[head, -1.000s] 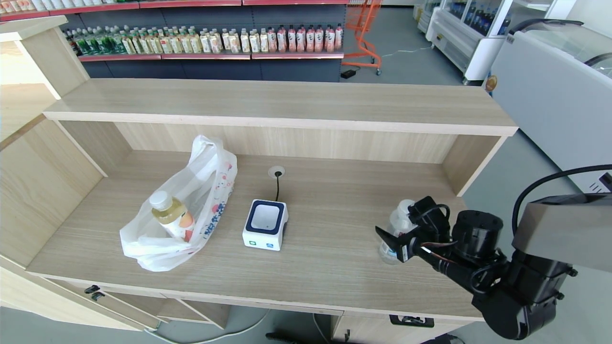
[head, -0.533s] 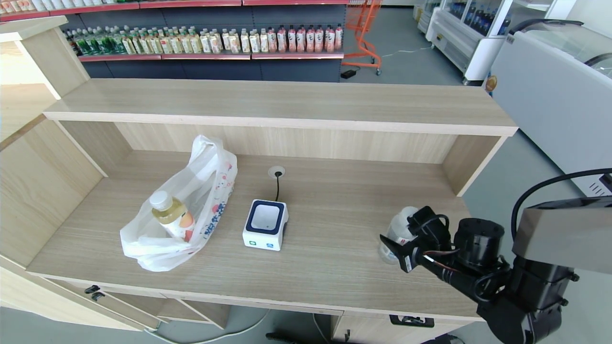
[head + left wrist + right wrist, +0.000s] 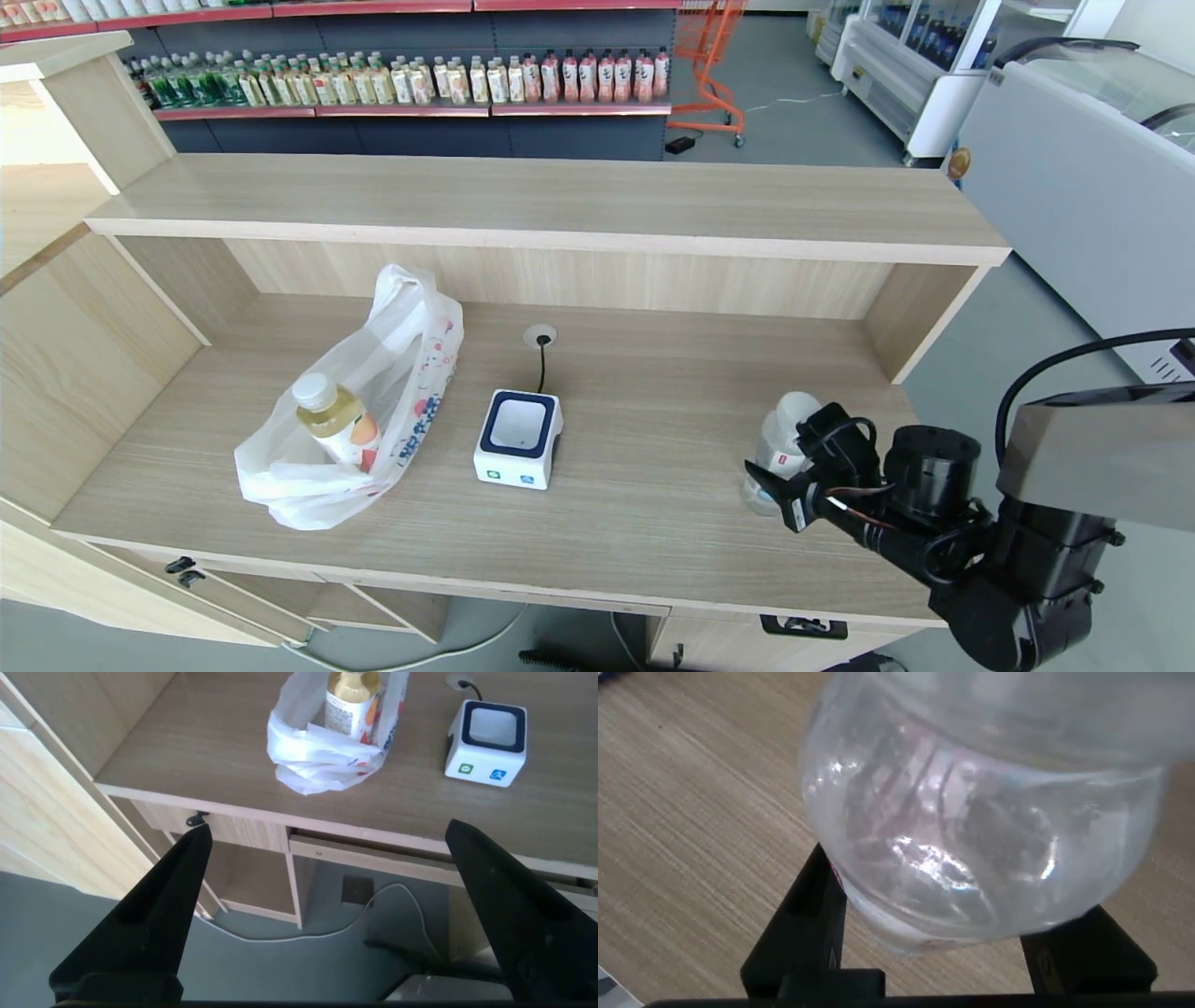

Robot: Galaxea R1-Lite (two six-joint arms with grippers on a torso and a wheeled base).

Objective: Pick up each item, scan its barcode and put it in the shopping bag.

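A clear plastic bottle (image 3: 782,427) stands at the right end of the wooden counter (image 3: 653,485). My right gripper (image 3: 780,459) is shut on the bottle's lower body. In the right wrist view the bottle (image 3: 971,812) sits between the two black fingers (image 3: 817,924). A white shopping bag (image 3: 420,373) lies at the left with a yellow drink bottle (image 3: 331,425) inside. The white barcode scanner (image 3: 518,439) stands mid-counter. My left gripper (image 3: 329,831) hangs open above the counter's front edge, with the bag (image 3: 318,747) and scanner (image 3: 486,742) beyond it.
A raised shelf (image 3: 541,201) runs along the back of the counter, with side walls at both ends. The scanner's cable goes into a grommet (image 3: 540,334). Bare counter lies between scanner and clear bottle. A drawer edge (image 3: 374,845) sits under the counter front.
My right gripper has dropped slightly and shifted a little right, and the clear bottle has shifted slightly with it. Bag, scanner and bagged drink have not moved.
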